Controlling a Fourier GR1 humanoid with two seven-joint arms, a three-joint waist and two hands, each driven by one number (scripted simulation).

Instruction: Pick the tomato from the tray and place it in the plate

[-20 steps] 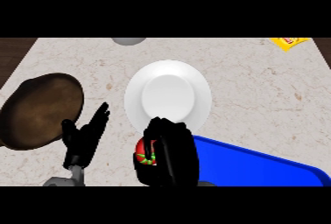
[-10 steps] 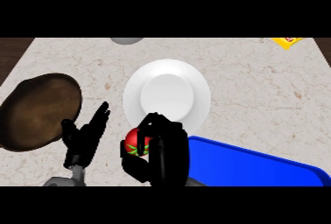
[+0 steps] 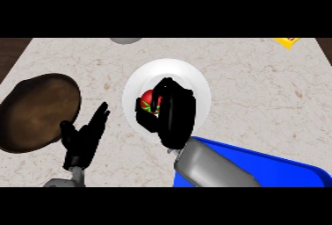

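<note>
Red tomato [image 3: 149, 99] sits curled inside my right hand [image 3: 170, 115], and I have moved it off the blue tray [image 3: 272, 169] to hang over the white plate [image 3: 194, 79]. That means I only need to let go. My left hand [image 3: 83, 136] rests open on the table [image 3: 259, 88], beside the brown pan [image 3: 35, 112]. Lots of free plate shows past the tomato.

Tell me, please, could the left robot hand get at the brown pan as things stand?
Probably yes. The left robot hand rests open right beside the brown pan, with only bare counter between them; the right robot hand holds the tomato further right.
</note>
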